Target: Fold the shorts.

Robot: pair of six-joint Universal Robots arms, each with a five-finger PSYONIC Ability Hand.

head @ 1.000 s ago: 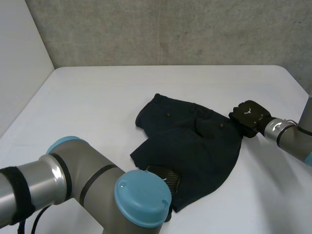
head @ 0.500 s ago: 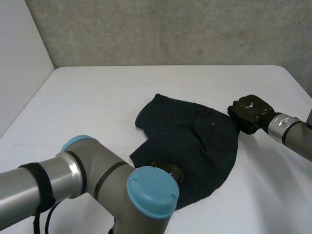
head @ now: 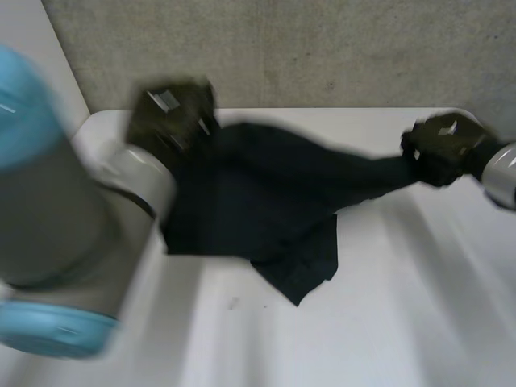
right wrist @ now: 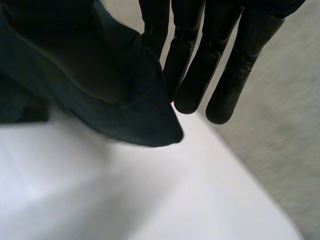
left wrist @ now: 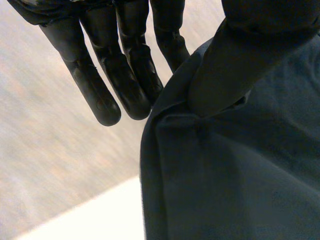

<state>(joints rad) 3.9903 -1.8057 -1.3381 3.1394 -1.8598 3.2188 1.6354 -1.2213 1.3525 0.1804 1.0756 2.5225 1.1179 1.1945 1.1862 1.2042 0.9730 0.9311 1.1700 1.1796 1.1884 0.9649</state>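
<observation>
Shorts hang stretched above the table. The left hand pinches one end and the right hand the other, thumbs against straight fingers. Looks like the spread-out step to me, so next they'd need laying down flat for the fold.

Shorts raised over table, strung between hands: left hand pinching one end at far left, right hand pinching other end at far right. Loose part hangs from middle toward table, contact unclear. Wall behind table
</observation>
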